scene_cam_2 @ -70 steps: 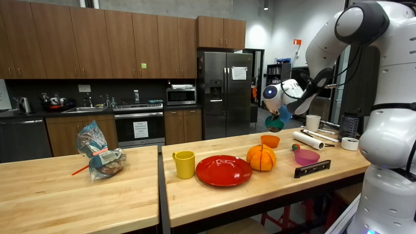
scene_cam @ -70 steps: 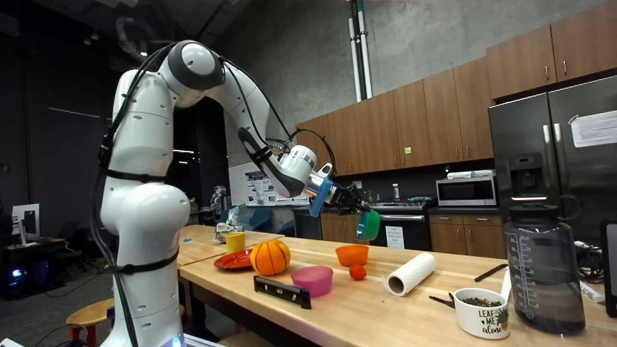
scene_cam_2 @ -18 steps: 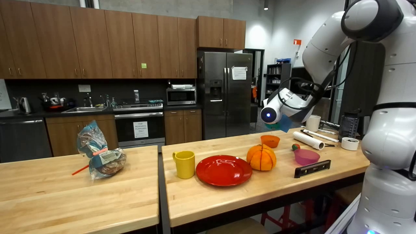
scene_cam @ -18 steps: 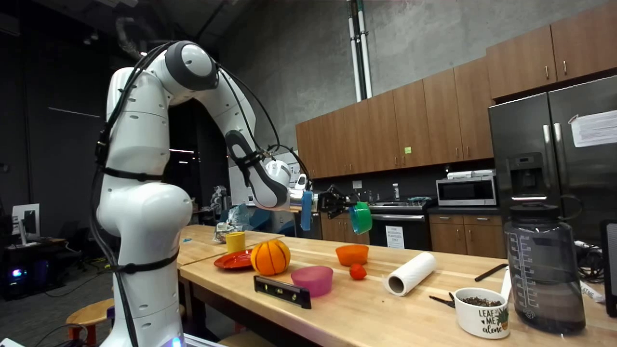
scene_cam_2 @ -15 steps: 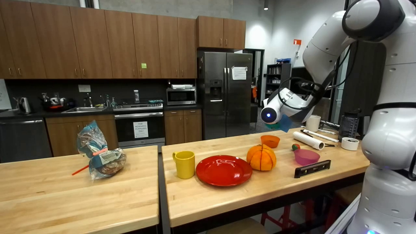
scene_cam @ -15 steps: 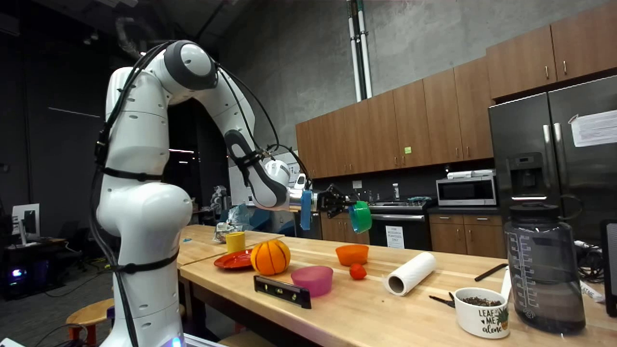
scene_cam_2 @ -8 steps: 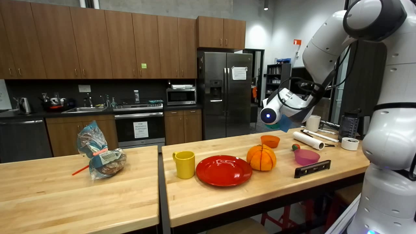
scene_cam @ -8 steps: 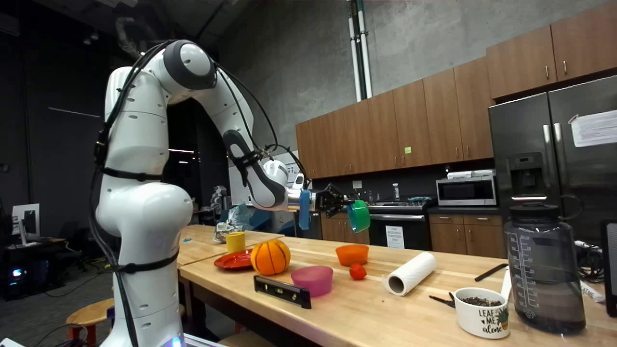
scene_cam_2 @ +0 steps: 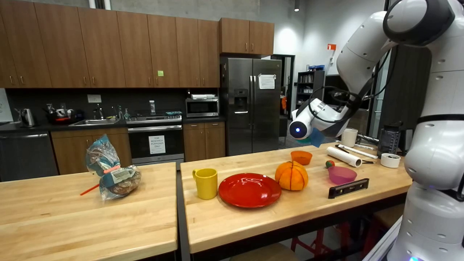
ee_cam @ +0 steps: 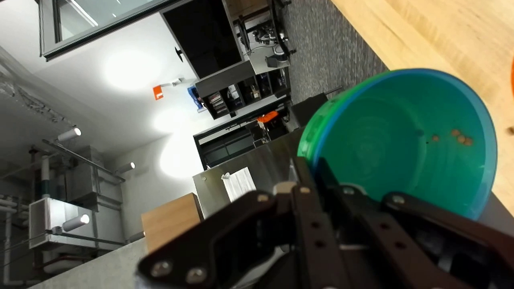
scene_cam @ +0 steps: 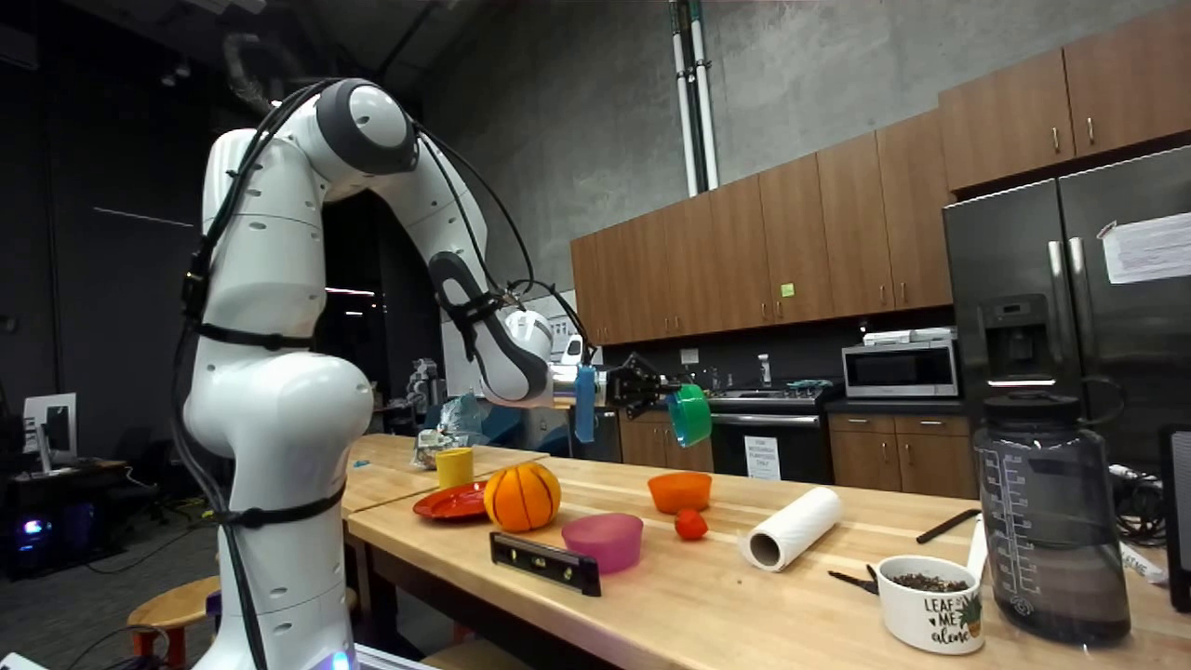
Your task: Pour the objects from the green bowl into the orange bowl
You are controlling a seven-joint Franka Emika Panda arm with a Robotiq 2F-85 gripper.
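Observation:
My gripper [scene_cam: 674, 385] is shut on the rim of the green bowl [scene_cam: 689, 416] and holds it in the air, tipped on its side. In the wrist view the gripper [ee_cam: 312, 163] has one finger outside and one inside the wall. Several small brown pellets [ee_cam: 461, 139] lie inside the green bowl [ee_cam: 385, 152], near its rim. The orange bowl [scene_cam: 680, 492] stands upright on the table, below the green bowl in an exterior view; it also shows in an exterior view [scene_cam_2: 301, 157], where my wrist hides most of the green bowl. What the orange bowl holds is hidden.
Near the orange bowl are a red strawberry-like thing [scene_cam: 690, 525], a pink bowl [scene_cam: 603, 542], an orange pumpkin-like ball [scene_cam: 522, 497] and a paper roll [scene_cam: 793, 530]. A black level [scene_cam: 544, 563] stands in front. A brown speck [ee_cam: 510, 130] lies on the table.
Since the oldest frames my wrist has swung from pointing downward to nearly level, with the green bowl moving up and back toward the robot. In the last second it drifts slightly farther back.

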